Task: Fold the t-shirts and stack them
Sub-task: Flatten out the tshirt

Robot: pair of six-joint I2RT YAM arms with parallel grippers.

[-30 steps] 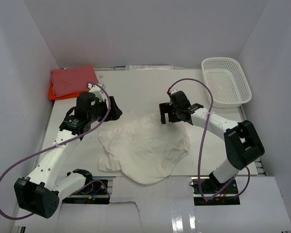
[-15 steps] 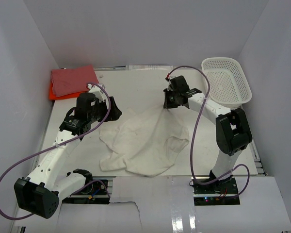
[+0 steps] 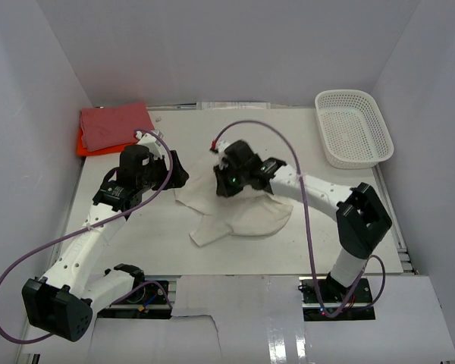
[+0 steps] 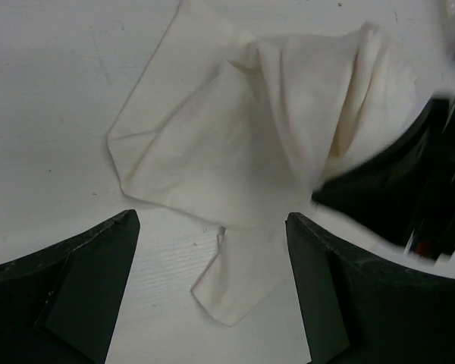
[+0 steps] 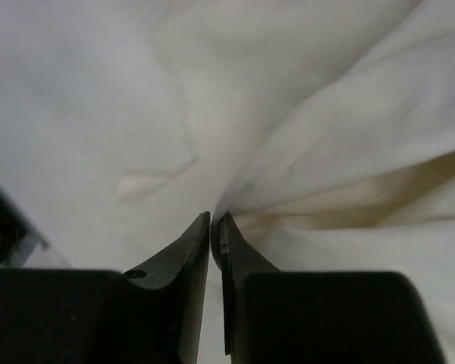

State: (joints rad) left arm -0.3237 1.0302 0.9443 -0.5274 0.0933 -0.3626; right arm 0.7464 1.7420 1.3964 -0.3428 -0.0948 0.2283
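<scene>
The cream t-shirt [image 3: 246,216] lies bunched in the middle of the table, with one side lifted and pulled over to the left. My right gripper [image 3: 226,182] is shut on a pinch of that cloth [image 5: 349,114], which fans out from its closed tips [image 5: 216,224]. Just left of the shirt, my left gripper [image 3: 178,173] hangs open and holds nothing. In the left wrist view a loose corner of the shirt [image 4: 235,144] lies between and beyond the open jaws [image 4: 212,218]. The dusty pink-red t-shirt [image 3: 115,123] lies folded on the orange one [image 3: 83,145] at the far left.
A white mesh basket [image 3: 346,94] stands at the far right corner. White walls close in the table on three sides. The right arm's dark wrist [image 4: 409,197] is close to the left gripper's right finger.
My right gripper shut on the shirt's far right edge and carried it left across the table, folding the cloth over itself. The left arm stayed put, open.
</scene>
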